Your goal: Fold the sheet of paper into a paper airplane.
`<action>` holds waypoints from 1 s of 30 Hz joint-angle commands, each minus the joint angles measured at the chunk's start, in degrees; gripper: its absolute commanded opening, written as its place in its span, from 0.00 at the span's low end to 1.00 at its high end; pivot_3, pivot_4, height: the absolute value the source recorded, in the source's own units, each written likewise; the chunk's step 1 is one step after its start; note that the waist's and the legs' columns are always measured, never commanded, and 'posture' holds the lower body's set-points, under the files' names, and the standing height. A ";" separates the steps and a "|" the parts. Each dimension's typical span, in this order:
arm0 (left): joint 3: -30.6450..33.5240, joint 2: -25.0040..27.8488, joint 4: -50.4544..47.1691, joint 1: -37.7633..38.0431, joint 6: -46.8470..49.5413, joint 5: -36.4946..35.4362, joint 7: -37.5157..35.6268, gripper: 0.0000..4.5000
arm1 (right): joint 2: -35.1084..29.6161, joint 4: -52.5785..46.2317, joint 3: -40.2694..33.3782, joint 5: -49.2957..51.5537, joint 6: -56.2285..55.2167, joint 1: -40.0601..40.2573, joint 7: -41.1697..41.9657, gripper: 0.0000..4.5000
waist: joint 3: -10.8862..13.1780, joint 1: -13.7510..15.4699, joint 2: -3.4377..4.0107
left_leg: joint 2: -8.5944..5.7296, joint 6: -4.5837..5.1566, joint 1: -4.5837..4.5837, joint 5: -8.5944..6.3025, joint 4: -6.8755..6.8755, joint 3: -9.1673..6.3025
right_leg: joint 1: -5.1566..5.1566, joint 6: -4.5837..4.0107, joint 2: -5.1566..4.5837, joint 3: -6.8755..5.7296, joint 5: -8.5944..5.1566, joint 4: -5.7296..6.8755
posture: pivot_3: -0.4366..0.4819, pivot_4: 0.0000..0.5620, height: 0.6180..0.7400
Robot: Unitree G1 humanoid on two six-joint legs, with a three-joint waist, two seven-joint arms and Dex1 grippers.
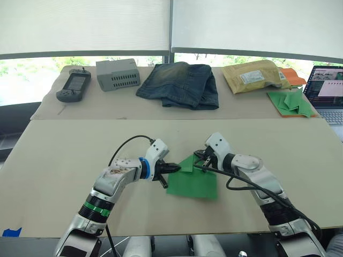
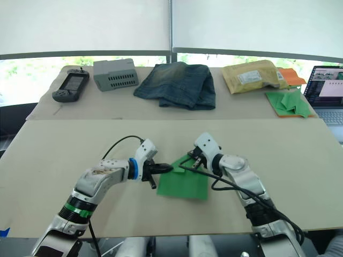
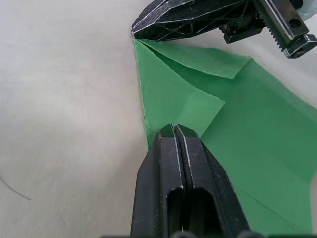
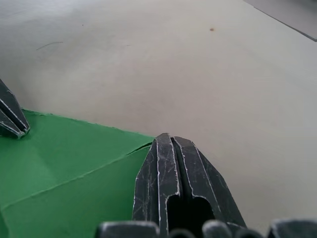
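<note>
The laptop (image 1: 328,93) is cut off at the side. My left pincer (image 3: 174,130) hides a bit of the sheet of paper (image 3: 257,134).

1. We see a wide beige table (image 1: 64,160) in front, with a second table (image 1: 128,110) butted against its far edge.
2. Behind them we see white roller blinds (image 1: 86,24) drawn most of the way down.
3. Below the blinds, a window strip (image 1: 32,72) shows bright daylight and greenery.

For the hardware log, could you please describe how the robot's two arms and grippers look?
Both arms are silver-grey with black joints and looping black cables. The left arm has green and blue rings. The left gripper and right gripper each have two black fingers.
</note>
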 commanded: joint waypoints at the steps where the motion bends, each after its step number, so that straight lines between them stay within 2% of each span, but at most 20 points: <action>1: -1.19 0.48 1.42 0.27 -0.20 1.01 0.01 0.01 | 1.22 -2.18 -1.45 1.04 -3.24 1.92 -0.18 0.00 | 0.00 0.01 0.00 | 0.00 0.00 -0.01 0.00 0.00 0.00 | -0.01 0.00 0.00 0.00 0.00 0.00 | 0.48 0.27 0.91; 5: -1.75 0.05 1.12 0.21 -0.45 1.06 0.06 0.01 | 2.61 -6.48 -4.93 3.84 -2.81 3.02 -0.43 0.00 | 0.00 -0.05 0.00 | 0.01 0.00 -0.03 0.00 0.00 0.01 | -0.03 0.00 -0.01 0.01 0.00 0.00 | 0.48 0.27 0.91; 12: -3.47 -0.70 2.69 -0.91 -3.14 1.97 -1.24 0.01 | -0.34 -13.71 -10.22 8.36 2.64 6.40 0.33 0.00 | 0.01 0.59 0.01 | 0.00 0.00 -0.07 0.00 0.01 -0.01 | -0.03 0.01 -0.05 0.01 0.00 -0.03 | 0.48 0.27 0.91; 16: -4.18 -1.25 4.43 -2.27 -4.32 2.36 -2.09 0.01 | -3.31 -16.39 -7.81 9.05 6.65 9.93 2.51 0.00 | 0.01 1.18 0.00 | -0.03 0.00 -0.08 0.00 0.01 0.02 | -0.03 0.01 -0.06 0.00 -0.01 -0.08 | 0.48 0.27 0.91; 21: -6.21 -2.48 7.34 -3.80 -9.44 4.10 -3.97 0.01 | -0.26 -15.33 -5.44 8.05 6.36 12.59 -0.02 0.00 | 0.01 1.17 0.01 | -0.01 0.00 -0.06 0.00 0.00 0.02 | -0.05 0.00 0.02 -0.01 -0.01 -0.01 | 0.48 0.27 0.91; 24: -6.76 -3.87 9.93 -5.44 -13.11 5.30 -4.78 0.01 | -0.89 -15.16 -3.98 6.85 6.75 13.99 -0.35 0.00 | 0.01 1.29 0.00 | -0.03 0.00 -0.05 0.00 0.03 0.04 | -0.02 0.01 0.00 0.01 -0.01 -0.03 | 0.48 0.27 0.91; 28: -7.95 -5.64 13.13 -7.23 -14.58 6.68 -5.42 0.01 | -1.44 -15.39 -3.98 6.07 6.95 14.95 -1.22 0.00 | 0.01 1.37 0.01 | -0.04 0.00 -0.08 0.00 0.04 0.04 | -0.01 0.02 0.00 0.00 0.00 -0.08 | 0.48 0.27 0.91; 30: -9.92 -4.99 15.36 -7.48 -15.73 9.80 -5.03 0.01 | -1.99 -17.52 -5.69 6.84 7.66 15.70 -1.65 0.00 | 0.00 1.43 0.01 | -0.04 0.00 -0.08 0.00 0.04 0.03 | -0.01 0.02 0.00 -0.01 -0.01 -0.08 | 0.48 0.27 0.91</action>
